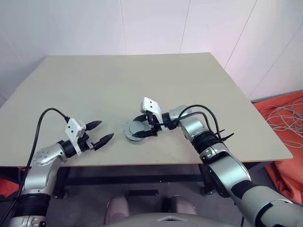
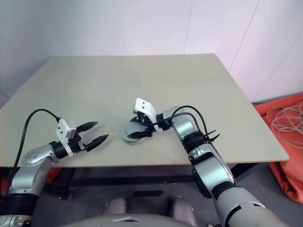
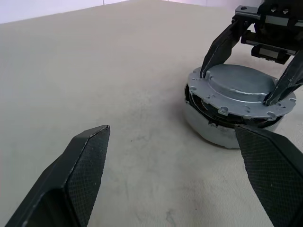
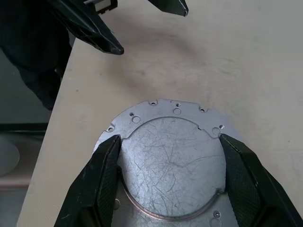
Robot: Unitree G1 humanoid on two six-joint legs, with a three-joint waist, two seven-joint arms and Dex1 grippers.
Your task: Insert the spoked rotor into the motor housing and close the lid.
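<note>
The motor housing (image 3: 210,130), a short round grey cup, stands near the table's front edge, just left of the middle. The lid (image 3: 239,82), a grey flanged cap with a raised round centre, lies on top of it, with a dark gap showing under one side of the flange. My right gripper (image 1: 138,126) reaches in from the right and is shut on the lid's raised centre, one finger pressed on each side. To the left of the housing my left gripper (image 1: 106,129) hovers open and holds nothing. The spoked rotor is hidden.
The beige table (image 1: 142,80) stretches far back behind the housing. Its front edge runs close under both grippers. Beyond the table's right side, orange fabric (image 1: 289,123) and loose cables lie on the floor.
</note>
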